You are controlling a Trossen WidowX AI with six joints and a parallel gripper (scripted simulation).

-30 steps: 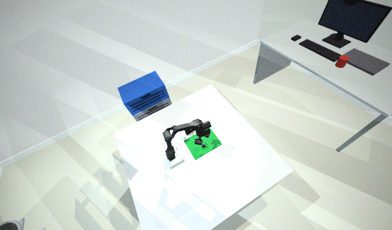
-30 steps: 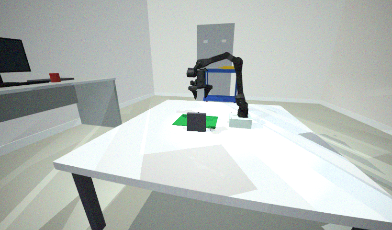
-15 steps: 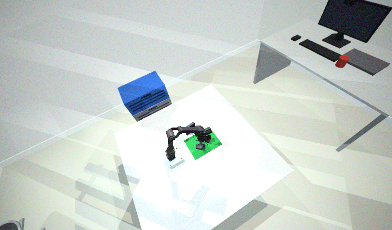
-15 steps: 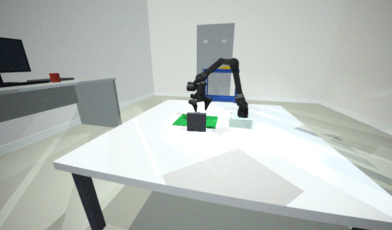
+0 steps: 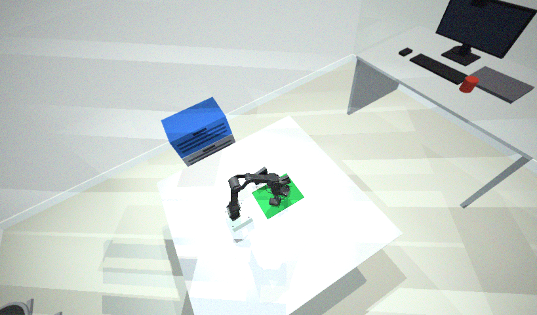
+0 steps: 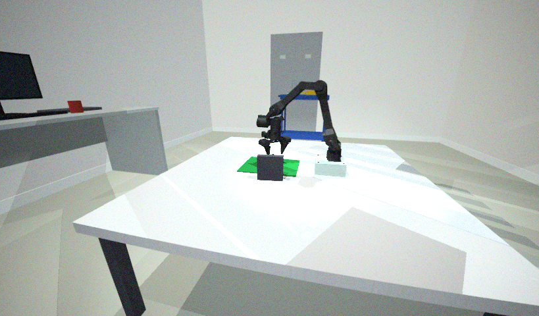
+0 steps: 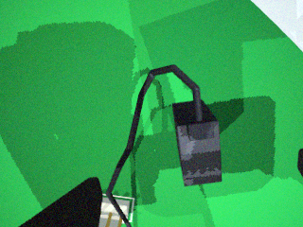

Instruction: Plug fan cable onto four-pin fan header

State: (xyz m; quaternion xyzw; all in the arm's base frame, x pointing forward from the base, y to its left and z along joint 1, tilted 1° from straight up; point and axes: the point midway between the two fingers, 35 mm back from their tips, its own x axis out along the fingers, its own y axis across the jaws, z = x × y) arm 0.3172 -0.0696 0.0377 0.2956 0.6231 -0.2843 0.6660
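Note:
The green board (image 5: 296, 195) (image 6: 247, 167) (image 7: 62, 71) lies on the table. The dark plug (image 7: 201, 153) is off the header, over the board in the wrist view, with the cable (image 7: 141, 101) leaving its upper end. Whether it touches the board I cannot tell. The white fan header (image 7: 116, 206) shows golden pins at the bottom left; the cable crosses it and a finger partly hides it. My gripper (image 6: 275, 152) (image 7: 200, 173) is open and low over the board, one finger to each side of the plug in the wrist view, with nothing gripped.
The dark square fan (image 6: 270, 168) stands upright by the board's edge, close to the gripper in the exterior view. The arm's pale base (image 6: 330, 168) is beside the board. A blue cabinet (image 5: 198, 128) and a desk with a monitor (image 5: 485, 27) are beyond the table.

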